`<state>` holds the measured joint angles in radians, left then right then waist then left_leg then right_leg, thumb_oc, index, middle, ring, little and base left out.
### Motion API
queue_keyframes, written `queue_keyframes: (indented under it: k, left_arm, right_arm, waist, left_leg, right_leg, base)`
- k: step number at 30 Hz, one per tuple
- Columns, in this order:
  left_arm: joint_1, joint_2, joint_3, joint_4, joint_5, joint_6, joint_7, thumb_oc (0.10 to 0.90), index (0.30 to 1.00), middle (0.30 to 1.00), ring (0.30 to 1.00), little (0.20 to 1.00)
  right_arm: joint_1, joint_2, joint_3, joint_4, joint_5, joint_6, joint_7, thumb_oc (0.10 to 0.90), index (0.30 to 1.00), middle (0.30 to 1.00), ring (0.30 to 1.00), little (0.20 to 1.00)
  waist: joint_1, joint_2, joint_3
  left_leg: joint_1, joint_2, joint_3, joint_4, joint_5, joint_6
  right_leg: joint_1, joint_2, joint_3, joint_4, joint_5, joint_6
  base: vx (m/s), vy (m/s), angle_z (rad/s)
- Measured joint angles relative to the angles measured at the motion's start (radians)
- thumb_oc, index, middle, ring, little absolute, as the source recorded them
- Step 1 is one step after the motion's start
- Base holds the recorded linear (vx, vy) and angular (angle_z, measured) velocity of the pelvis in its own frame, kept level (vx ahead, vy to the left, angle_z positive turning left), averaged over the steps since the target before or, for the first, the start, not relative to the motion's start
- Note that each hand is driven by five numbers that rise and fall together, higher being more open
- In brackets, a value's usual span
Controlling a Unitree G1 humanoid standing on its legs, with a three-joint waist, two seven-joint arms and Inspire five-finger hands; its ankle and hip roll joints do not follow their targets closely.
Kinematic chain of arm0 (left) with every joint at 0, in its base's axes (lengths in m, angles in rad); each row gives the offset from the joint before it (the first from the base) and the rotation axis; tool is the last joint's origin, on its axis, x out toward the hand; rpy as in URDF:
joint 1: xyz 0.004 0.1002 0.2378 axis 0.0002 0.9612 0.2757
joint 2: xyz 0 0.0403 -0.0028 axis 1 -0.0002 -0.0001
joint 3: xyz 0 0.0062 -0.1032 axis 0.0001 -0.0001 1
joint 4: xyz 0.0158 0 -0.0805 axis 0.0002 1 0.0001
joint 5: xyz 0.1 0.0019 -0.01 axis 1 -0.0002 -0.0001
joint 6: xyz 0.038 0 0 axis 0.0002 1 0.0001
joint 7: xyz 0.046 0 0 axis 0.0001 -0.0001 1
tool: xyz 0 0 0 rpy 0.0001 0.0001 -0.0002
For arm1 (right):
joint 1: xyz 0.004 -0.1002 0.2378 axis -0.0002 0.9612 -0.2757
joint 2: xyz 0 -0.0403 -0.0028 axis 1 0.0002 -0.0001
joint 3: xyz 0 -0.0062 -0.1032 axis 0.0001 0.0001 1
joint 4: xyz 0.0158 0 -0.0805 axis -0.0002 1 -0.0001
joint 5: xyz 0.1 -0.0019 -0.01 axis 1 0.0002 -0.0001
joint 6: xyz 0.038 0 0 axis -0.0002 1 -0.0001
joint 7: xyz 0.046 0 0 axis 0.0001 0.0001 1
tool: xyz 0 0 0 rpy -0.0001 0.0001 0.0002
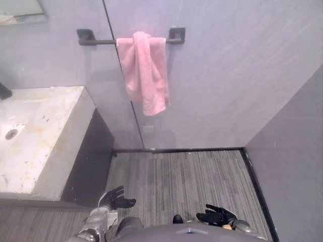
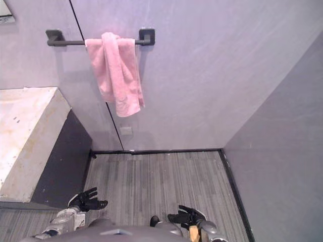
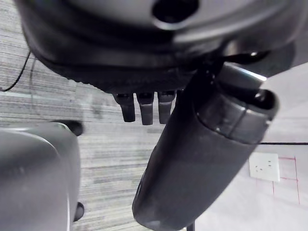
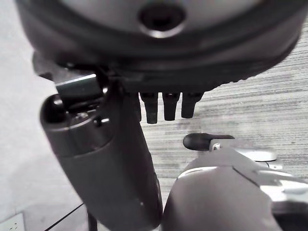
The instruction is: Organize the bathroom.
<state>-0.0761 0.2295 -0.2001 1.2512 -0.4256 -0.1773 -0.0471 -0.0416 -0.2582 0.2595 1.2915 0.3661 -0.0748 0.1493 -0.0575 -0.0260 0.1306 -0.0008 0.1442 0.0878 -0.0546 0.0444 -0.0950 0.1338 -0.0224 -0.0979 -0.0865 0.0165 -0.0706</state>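
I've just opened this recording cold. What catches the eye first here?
A pink towel hangs bunched over the dark wall rail, the one bright thing in a grey room. To its left stands a pale stained sink counter. Low down, the left hand and right hand hang open over striped floor.

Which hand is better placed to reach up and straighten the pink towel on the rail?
Probably the left hand: it sits open almost straight below the towel, while the right hand, also open, is farther toward the side wall.
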Motion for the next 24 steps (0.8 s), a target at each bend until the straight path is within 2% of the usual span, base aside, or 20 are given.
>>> queue_keyframes:
  k: [1, 2, 4, 6, 7, 10, 11, 13, 14, 17, 19, 20, 21, 22, 24]
  left_arm:
    - [-0.018, -0.008, 0.000, -0.002, 0.000, 0.009, 0.021, 0.800, 0.900, 0.900, 0.900, 0.900]
    - [-0.014, -0.012, 0.000, -0.007, 0.000, 0.012, 0.034, 0.800, 0.900, 0.900, 0.900, 0.900]
    - [-0.001, -0.023, 0.000, -0.008, -0.007, 0.034, 0.057, 0.800, 0.900, 0.900, 0.900, 0.900]
    - [0.014, -0.029, 0.000, -0.013, -0.009, 0.047, 0.075, 0.800, 0.900, 0.900, 0.900, 0.900]
    - [0.042, -0.021, 0.003, -0.043, -0.013, 0.049, 0.090, 0.800, 0.900, 0.900, 0.900, 0.900]
    - [0.078, 0.032, 0.017, -0.173, -0.038, 0.063, 0.108, 0.800, 0.900, 0.900, 0.900, 0.900]
    - [0.094, 0.046, 0.015, -0.277, -0.044, 0.081, 0.097, 0.800, 0.900, 0.900, 0.900, 0.900]
    - [0.089, 0.061, 0.015, -0.416, -0.053, 0.085, 0.097, 0.800, 0.900, 0.900, 0.900, 0.900]
    - [0.079, 0.069, 0.015, -0.446, -0.053, 0.086, 0.090, 0.800, 0.900, 0.900, 0.900, 0.900]
    - [0.066, 0.153, -0.005, -0.696, -0.055, 0.109, 0.064, 0.800, 0.900, 0.900, 0.900, 0.900]
    - [0.040, 0.183, -0.016, -0.775, -0.083, 0.120, 0.053, 0.800, 0.900, 0.900, 0.900, 0.900]
    - [0.020, 0.184, -0.016, -0.800, -0.083, 0.125, 0.048, 0.800, 0.900, 0.900, 0.900, 0.900]
    - [-0.007, 0.188, -0.025, -0.811, -0.084, 0.140, 0.047, 0.800, 0.900, 0.900, 0.900, 0.900]
    - [-0.015, 0.200, -0.039, -0.826, -0.084, 0.156, 0.041, 0.800, 0.900, 0.900, 0.900, 0.900]
    - [-0.015, 0.202, -0.042, -0.834, -0.091, 0.164, 0.035, 0.800, 0.900, 0.900, 0.900, 0.900]
  right_arm:
    - [0.001, -0.017, -0.002, -0.010, 0.000, -0.006, -0.005, 0.800, 0.900, 0.900, 0.900, 0.900]
    - [0.007, -0.026, -0.004, -0.015, 0.000, -0.009, -0.006, 0.800, 0.900, 0.900, 0.900, 0.900]
    - [0.036, -0.046, -0.003, -0.025, 0.002, -0.036, -0.012, 0.800, 0.900, 0.900, 0.900, 0.900]
    - [0.064, -0.072, -0.004, -0.050, 0.005, -0.071, -0.028, 0.800, 0.900, 0.900, 0.900, 0.900]
    - [0.079, -0.079, -0.004, -0.066, 0.005, -0.097, -0.042, 0.800, 0.900, 0.900, 0.900, 0.900]
    - [0.103, -0.076, -0.003, -0.162, 0.004, -0.127, -0.072, 0.800, 0.900, 0.900, 0.900, 0.900]
    - [0.111, -0.080, -0.004, -0.232, 0.004, -0.133, -0.094, 0.800, 0.900, 0.900, 0.900, 0.900]
    - [0.110, -0.081, -0.016, -0.335, 0.003, -0.148, -0.130, 0.800, 0.900, 0.900, 0.900, 0.900]
    - [0.107, -0.081, -0.017, -0.363, 0.003, -0.152, -0.142, 0.800, 0.900, 0.900, 0.900, 0.900]
    - [0.122, -0.081, -0.044, -0.597, 0.003, -0.150, -0.244, 0.800, 0.900, 0.900, 0.900, 0.900]
    - [0.123, -0.083, -0.053, -0.708, 0.002, -0.151, -0.295, 0.800, 0.900, 0.900, 0.900, 0.900]
    - [0.118, -0.084, -0.055, -0.761, 0.002, -0.151, -0.324, 0.800, 0.900, 0.900, 0.900, 0.900]
    - [0.096, -0.089, -0.055, -0.805, -0.007, -0.152, -0.348, 0.800, 0.900, 0.900, 0.900, 0.900]
    - [0.086, -0.095, -0.054, -0.841, -0.021, -0.154, -0.364, 0.800, 0.900, 0.900, 0.900, 0.900]
    - [0.087, -0.099, -0.054, -0.869, -0.048, -0.159, -0.389, 0.800, 0.900, 0.900, 0.900, 0.900]
  waist:
    - [-0.003, 0.025, 0.027]
    - [-0.002, 0.032, 0.028]
    - [-0.001, 0.054, 0.014]
    - [0.000, 0.093, -0.005]
    - [-0.002, 0.110, -0.015]
    - [-0.002, 0.054, -0.010]
    - [-0.003, 0.040, -0.002]
    - [-0.001, 0.027, 0.004]
    - [0.000, 0.024, 0.003]
    - [-0.002, 0.012, 0.010]
    - [-0.003, 0.012, 0.010]
    - [-0.003, 0.013, 0.010]
    - [0.000, 0.030, 0.024]
    - [-0.008, 0.037, 0.033]
    - [-0.025, 0.030, 0.031]
  left_leg:
    - [-0.013, 0.032, 0.023, -0.042, 0.053, -0.016]
    - [-0.021, 0.043, 0.029, -0.039, 0.066, -0.019]
    - [-0.043, 0.052, 0.028, -0.034, 0.075, -0.013]
    - [-0.043, 0.037, 0.056, 0.002, 0.066, 0.000]
    - [-0.017, 0.033, 0.081, -0.015, 0.130, 0.011]
    - [0.008, -0.051, 0.097, -0.031, 0.120, 0.046]
    - [0.011, -0.076, 0.098, -0.030, 0.116, 0.054]
    - [0.024, -0.101, 0.107, -0.030, 0.104, 0.073]
    - [0.029, -0.104, 0.107, -0.030, 0.099, 0.077]
    - [0.045, -0.120, 0.105, -0.032, 0.072, 0.079]
    - [0.046, -0.121, 0.095, -0.033, 0.056, 0.083]
    - [0.047, -0.125, 0.083, -0.033, 0.049, 0.088]
    - [0.053, -0.131, 0.027, -0.033, 0.046, 0.105]
    - [0.066, -0.125, 0.016, -0.036, 0.043, 0.122]
    - [0.079, -0.131, 0.023, -0.036, 0.039, 0.127]
  right_leg:
    - [0.027, 0.005, -0.021, 0.000, -0.006, 0.006]
    - [0.035, 0.006, -0.028, 0.000, -0.011, 0.009]
    - [0.061, 0.004, -0.040, 0.000, -0.034, 0.029]
    - [0.074, 0.000, -0.043, 0.001, -0.057, 0.072]
    - [0.091, -0.010, -0.038, 0.002, -0.072, 0.098]
    - [0.093, -0.090, -0.027, 0.002, -0.074, 0.156]
    - [0.091, -0.115, -0.016, 0.007, -0.074, 0.169]
    - [0.091, -0.142, -0.008, 0.019, -0.063, 0.183]
    - [0.091, -0.146, -0.009, 0.025, -0.058, 0.189]
    - [0.072, -0.156, -0.004, 0.073, -0.051, 0.188]
    - [0.042, -0.156, 0.002, 0.125, -0.051, 0.187]
    - [0.008, -0.157, 0.016, 0.179, -0.050, 0.187]
    - [-0.068, -0.150, 0.044, 0.321, -0.049, 0.189]
    - [-0.127, -0.154, 0.060, 0.427, -0.061, 0.193]
    - [-0.140, -0.164, 0.063, 0.408, -0.085, 0.183]
  base:
    - [0.15, 0.087, 0.25]
    - [0.21, 0.145, 0.32]
    - [0.20, 0.166, 0.22]
    - [0.17, 0.157, 0.04]
    - [0.12, 0.147, -0.13]
    - [0.16, 0.264, -0.12]
    - [0.10, 0.200, -0.16]
    - [0.13, 0.226, -0.19]
    - [0.14, 0.234, -0.16]
    - [0.09, 0.222, -0.12]
    - [0.04, 0.188, -0.18]
    - [0.08, 0.184, -0.47]
    - [0.09, 0.092, -0.54]
    - [0.08, 0.047, -0.39]
    - [0.05, -0.052, -0.11]
